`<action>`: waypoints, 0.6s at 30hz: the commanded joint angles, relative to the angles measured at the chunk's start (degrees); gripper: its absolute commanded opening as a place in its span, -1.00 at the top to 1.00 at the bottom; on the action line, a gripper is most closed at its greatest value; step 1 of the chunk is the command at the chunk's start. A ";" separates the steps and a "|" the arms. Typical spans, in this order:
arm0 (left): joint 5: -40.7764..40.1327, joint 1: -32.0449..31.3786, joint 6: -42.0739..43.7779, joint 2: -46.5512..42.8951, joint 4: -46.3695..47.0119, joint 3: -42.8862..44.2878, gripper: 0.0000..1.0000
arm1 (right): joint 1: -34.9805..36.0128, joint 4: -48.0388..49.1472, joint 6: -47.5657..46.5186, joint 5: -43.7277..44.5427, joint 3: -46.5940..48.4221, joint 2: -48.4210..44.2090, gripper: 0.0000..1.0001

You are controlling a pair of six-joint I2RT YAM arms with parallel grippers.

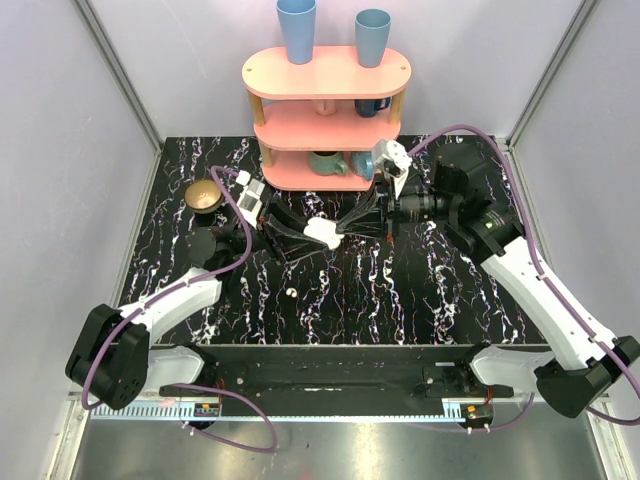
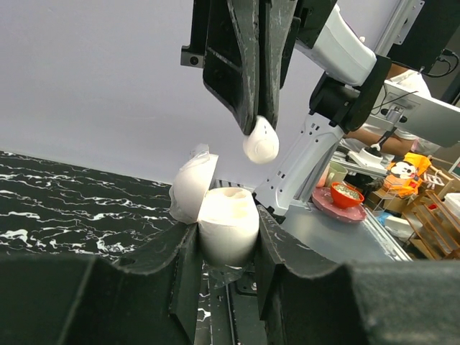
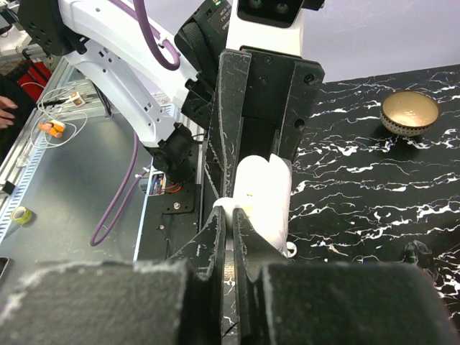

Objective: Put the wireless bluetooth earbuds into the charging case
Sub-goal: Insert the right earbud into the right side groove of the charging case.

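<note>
Black fingers of the left pincer (image 2: 227,251) are closed on the lower half of the charging case (image 2: 228,224), one finger on each side, holding the small white shell raised above the table (image 1: 420,300). The case's lid (image 2: 192,188) is swung open to one side, so the hollow mouth faces the other arm. The right pincer (image 2: 256,123) reaches in from the opposite side with its fingers almost together, pinching a white earbud (image 2: 261,142) at their tips. That earbud hangs just over the open mouth of the case, near it but apart from it, with a sliver of background showing between the two in the left wrist view. From above, both pincers meet over the middle of the table. A second earbud (image 1: 291,293) lies alone on the dark marbled surface, nearer the arm bases. Further out stand a bowl (image 1: 205,195) and a pink shelf (image 1: 330,130).
</note>
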 commanded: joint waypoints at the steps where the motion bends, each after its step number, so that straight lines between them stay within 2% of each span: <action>1: 1.75 0.32 -2.28 -0.12 18.99 2.86 1.00 | 1.81 0.13 -2.62 2.65 2.34 0.99 1.00; 18: 0.26 0.32 -2.37 0.05 20.22 2.77 1.00 | 6.12 -4.27 -7.54 11.00 0.85 1.34 1.00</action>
